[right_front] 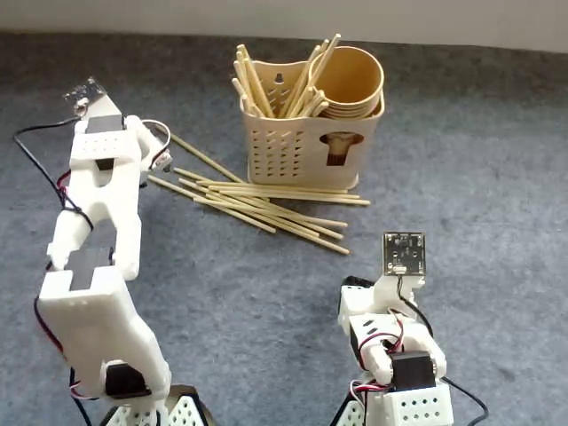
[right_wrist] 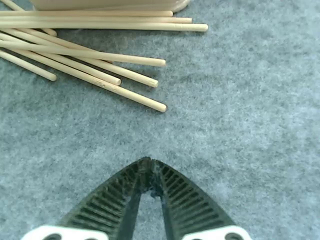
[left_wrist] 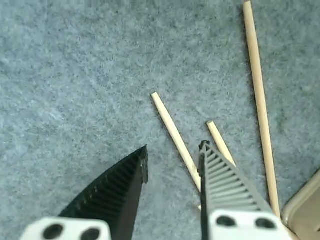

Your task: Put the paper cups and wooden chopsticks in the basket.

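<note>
Hovering over the left ends of the loose chopsticks [right_front: 266, 204], the left gripper [left_wrist: 174, 147] has its jaws partly open with nothing between them. It looks lined up to straddle one stick end and pinch it. The pile lies flat on the table [right_front: 497, 195], just in front of the basket [right_front: 302, 146], which stands toward the far edge. The sticks' long axes run roughly along the basket's front wall, fanned a little and crossing, with one end toward each arm (a spread that probably calls for picking them singly). The cups [right_front: 355, 75] sit stacked inside the basket's right half, mouths up. More sticks stand beside them, leaning with their tips upward — so the flat pile seems to be what remains. The right gripper [right_wrist: 147, 165] is closed on nothing, low near the table's near edge, pointing at the pile's right ends but well apart from them, apparently parked out of the way.
</note>
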You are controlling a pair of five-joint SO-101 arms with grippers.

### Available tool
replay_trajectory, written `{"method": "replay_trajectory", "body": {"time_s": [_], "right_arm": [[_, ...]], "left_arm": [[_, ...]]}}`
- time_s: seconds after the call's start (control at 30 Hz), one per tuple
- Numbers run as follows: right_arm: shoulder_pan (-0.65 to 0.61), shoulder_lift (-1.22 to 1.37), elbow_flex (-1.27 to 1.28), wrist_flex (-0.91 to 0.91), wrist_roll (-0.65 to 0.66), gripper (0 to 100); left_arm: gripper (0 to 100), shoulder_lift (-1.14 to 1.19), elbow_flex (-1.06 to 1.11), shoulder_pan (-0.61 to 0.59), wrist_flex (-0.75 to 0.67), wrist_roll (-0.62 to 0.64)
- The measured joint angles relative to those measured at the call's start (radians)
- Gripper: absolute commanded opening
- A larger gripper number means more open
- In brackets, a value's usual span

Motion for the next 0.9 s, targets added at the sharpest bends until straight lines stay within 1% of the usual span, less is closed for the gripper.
{"method": "replay_trajectory", "body": {"time_s": [0.3, 0.43, 0.5, 0.63, 0.7, 0.77, 0.9], "right_arm": [[0.0, 0.0, 0.0, 0.0, 0.0, 0.5], [0.0, 0.0, 0.0, 0.0, 0.0, 0.5], [0.0, 0.0, 0.0, 0.0, 0.0, 0.5], [0.0, 0.0, 0.0, 0.0, 0.0, 0.5], [0.0, 0.0, 0.0, 0.0, 0.0, 0.5], [0.0, 0.0, 0.0, 0.0, 0.0, 0.5], [0.0, 0.0, 0.0, 0.0, 0.0, 0.5]], "left_arm": [[16, 0.16, -0.086, 0.0, 0.0, 0.003], [16, 0.216, -0.13, 0.0, 0.0, 0.054], [14, 0.239, -0.153, 0.002, 0.0, 0.063], [0, 0.261, -0.175, 0.003, 0.002, 0.066], [2, 0.262, -0.183, 0.005, -0.006, 0.066], [0, 0.264, -0.183, 0.005, -0.005, 0.064], [1, 0.264, -0.192, 0.005, 0.04, 0.066]]}}
